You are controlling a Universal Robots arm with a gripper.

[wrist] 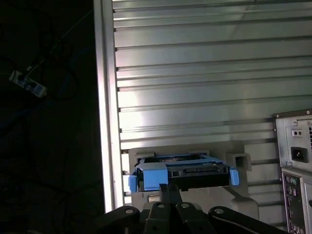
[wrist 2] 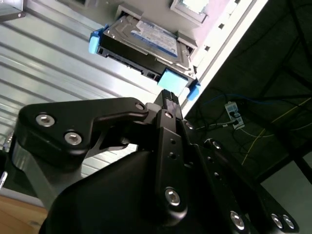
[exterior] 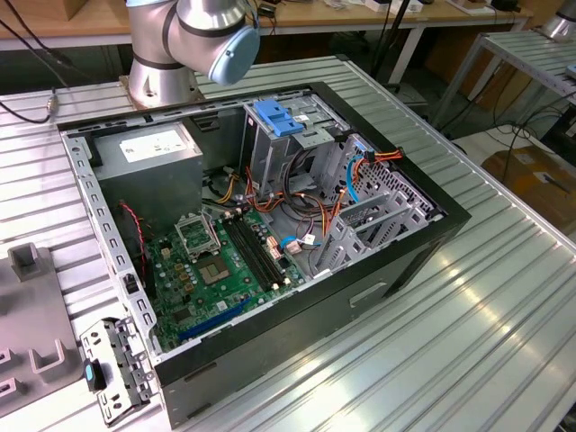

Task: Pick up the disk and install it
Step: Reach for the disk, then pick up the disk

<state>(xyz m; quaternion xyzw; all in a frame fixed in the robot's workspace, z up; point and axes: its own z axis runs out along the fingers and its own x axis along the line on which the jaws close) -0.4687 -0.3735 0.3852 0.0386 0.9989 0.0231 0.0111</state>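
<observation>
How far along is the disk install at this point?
Done: nothing yet. The disk sits in a grey holder on the table, outside the open case. In hand: the gripper is right at the disk's blue front edge; contact can't be confirmed. Left: lifting the disk and fitting it into the case.

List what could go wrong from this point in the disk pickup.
1. The disk sits in a grey holder right at the table edge; a slipped grasp could send it to the floor.
2. The gripper is nearest the carrier's blue tab; gripping that plastic alone might tilt the disk.
3. Loose orange cables lie by the drive cage and could snag the disk.
</observation>
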